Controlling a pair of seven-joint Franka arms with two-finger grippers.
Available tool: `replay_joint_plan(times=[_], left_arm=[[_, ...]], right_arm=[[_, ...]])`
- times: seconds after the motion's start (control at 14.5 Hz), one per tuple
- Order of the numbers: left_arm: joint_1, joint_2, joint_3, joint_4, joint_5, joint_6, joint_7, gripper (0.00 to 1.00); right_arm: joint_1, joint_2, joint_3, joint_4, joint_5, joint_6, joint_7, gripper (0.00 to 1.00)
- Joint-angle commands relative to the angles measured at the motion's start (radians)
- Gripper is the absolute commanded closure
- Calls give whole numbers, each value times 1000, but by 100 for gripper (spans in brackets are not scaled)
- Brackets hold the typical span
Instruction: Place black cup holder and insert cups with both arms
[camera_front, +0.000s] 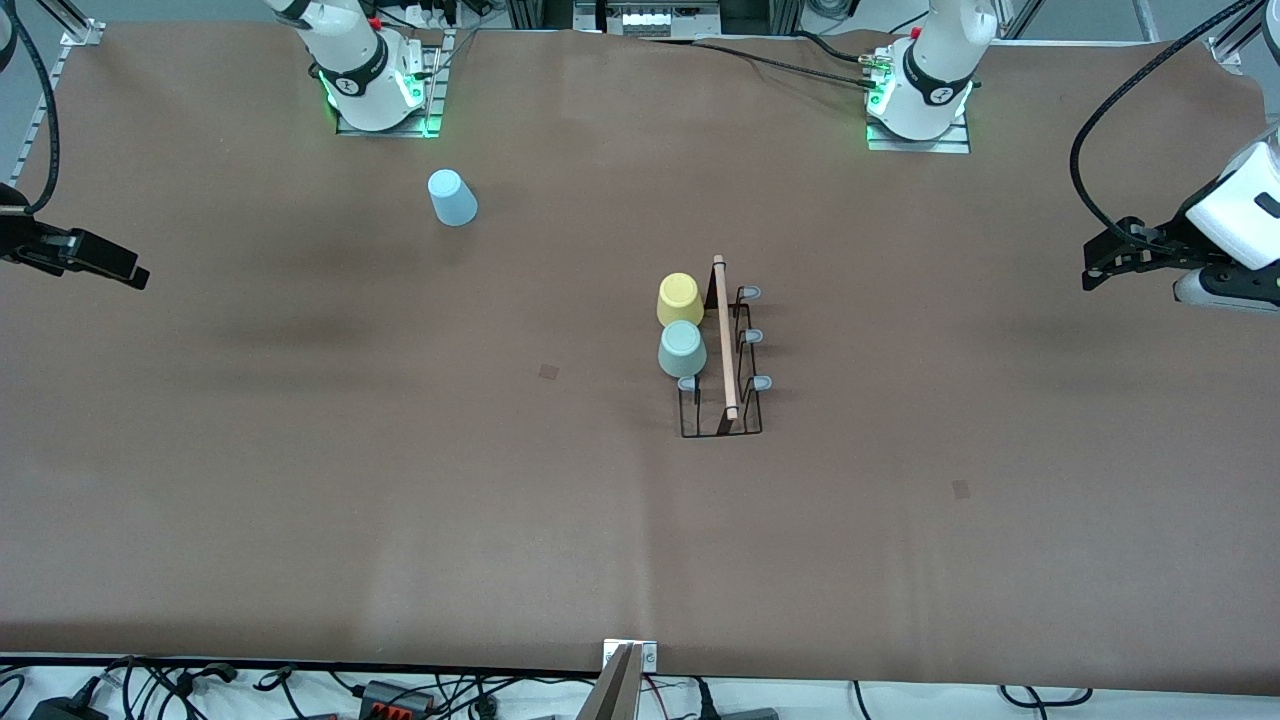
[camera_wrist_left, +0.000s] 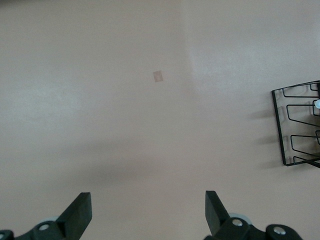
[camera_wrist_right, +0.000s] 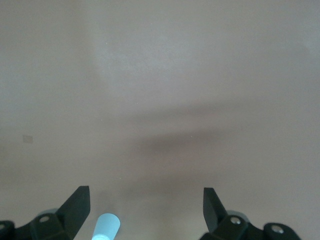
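Front view, brown table (camera_front: 300, 480), cables (camera_front: 200, 690) along edge

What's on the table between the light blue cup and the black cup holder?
Nothing: the front view shows only bare brown table between the light blue cup and the black cup holder.

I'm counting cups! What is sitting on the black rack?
Two upside-down cups, yellow cup and pale green cup, sit on the black rack. They cover their prongs.
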Motion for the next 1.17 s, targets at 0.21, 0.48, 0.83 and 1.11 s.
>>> replay_joint_plan(times=[0.21, 0.48, 0.83, 1.11], left_arm=[[3, -19, 2, -19, -2, 3, 21, 0], [4, -19, 3, -19, -1, 3, 21, 0], [4, -19, 3, -19, -1, 3, 21, 0], [4, -19, 3, -19, -1, 3, 21, 0]], right_arm=[[1, -34, 5, -5, -6, -12, -14, 0], [1, -11, -13, -5, -2, 30, -36, 0], [-2, -8, -13, 1, -6, 30, -45, 0], [-4, -2, -8, 12, -8, 30, -45, 0]])
